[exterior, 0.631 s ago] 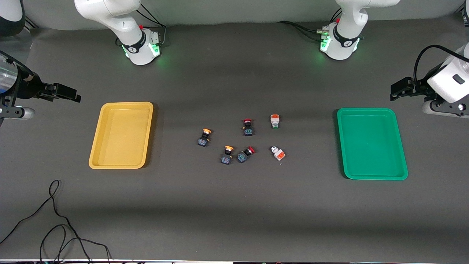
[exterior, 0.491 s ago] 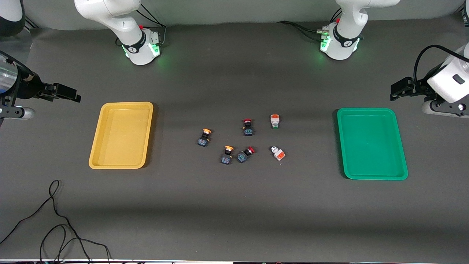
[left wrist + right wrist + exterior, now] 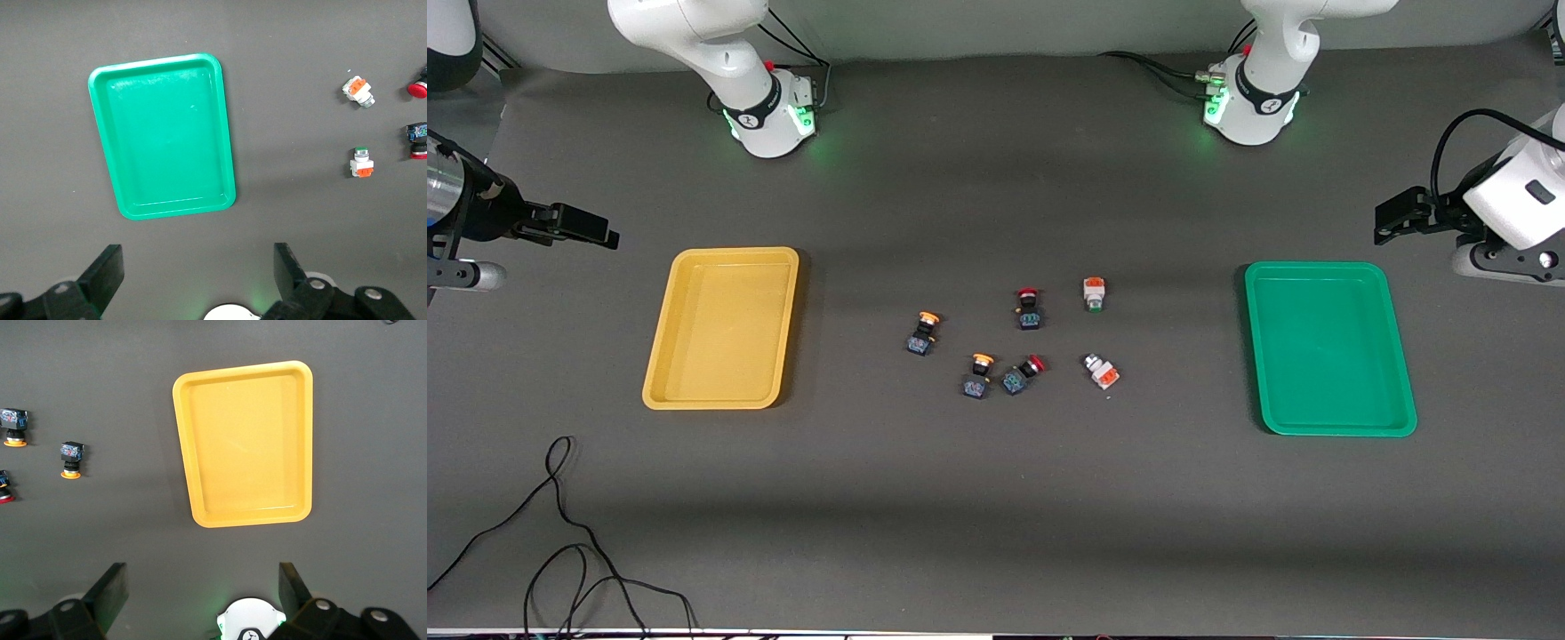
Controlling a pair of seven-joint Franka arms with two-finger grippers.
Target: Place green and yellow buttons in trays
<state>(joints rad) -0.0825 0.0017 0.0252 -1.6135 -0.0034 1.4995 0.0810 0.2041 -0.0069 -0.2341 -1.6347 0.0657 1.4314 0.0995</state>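
both arms wait wide, trays bare.
left gripper (image 3: 193,280) open above green tray (image 3: 1405,391); right gripper (image 3: 200,600) open above yellow tray (image 3: 660,373); buttons (image 3: 983,373) clustered between.

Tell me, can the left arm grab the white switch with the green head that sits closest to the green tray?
Probably yes. The left gripper is open and holds nothing, and that white plastic switch with the green head lies alone on bare mat, apart from the red-capped switch beside it.
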